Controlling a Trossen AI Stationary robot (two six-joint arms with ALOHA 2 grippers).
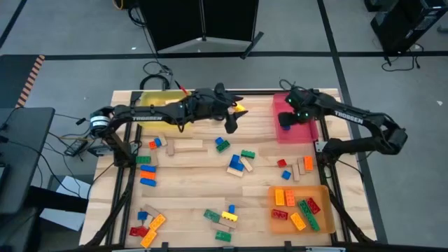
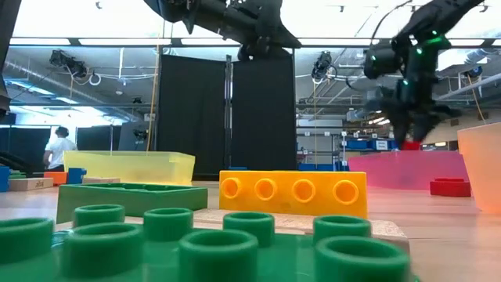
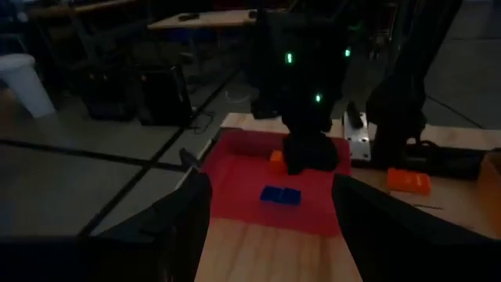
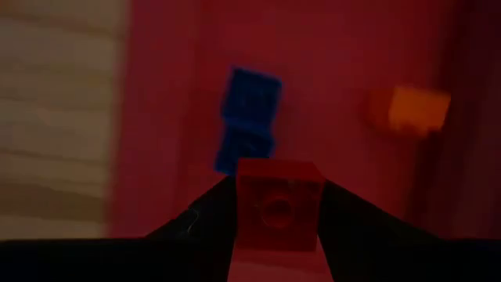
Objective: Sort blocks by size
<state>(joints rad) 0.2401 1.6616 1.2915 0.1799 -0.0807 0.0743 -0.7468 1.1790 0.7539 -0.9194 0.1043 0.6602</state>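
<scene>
One red brick point(image 4: 275, 205) sits clamped in the right gripper point(image 4: 275, 235) above the red tray point(image 1: 297, 133), where blue point(image 4: 249, 117) and orange point(image 4: 419, 110) bricks lie; drop-off step, next calls for release; left gripper point(image 1: 232, 126), fingers apart and empty, hovers mid-table.

Small red brick point(image 4: 275, 202) in right pincer point(image 4: 275, 227); other blocks point(image 1: 238, 164) scattered.

Foreground: large green studded brick point(image 2: 196, 247), out of focus. Behind it an orange four-stud brick point(image 2: 293, 193) rests on a tan wooden block point(image 2: 383, 229). A flat green brick point(image 2: 129, 198) lies to the left. Beyond: yellow tray point(image 2: 129, 167), pink-red tray point(image 2: 407, 169), small red brick point(image 2: 449, 186). Right gripper point(image 2: 411, 139) hangs over the pink-red tray, something red at its tip. A person point(image 2: 59, 147) stands far left.
</scene>
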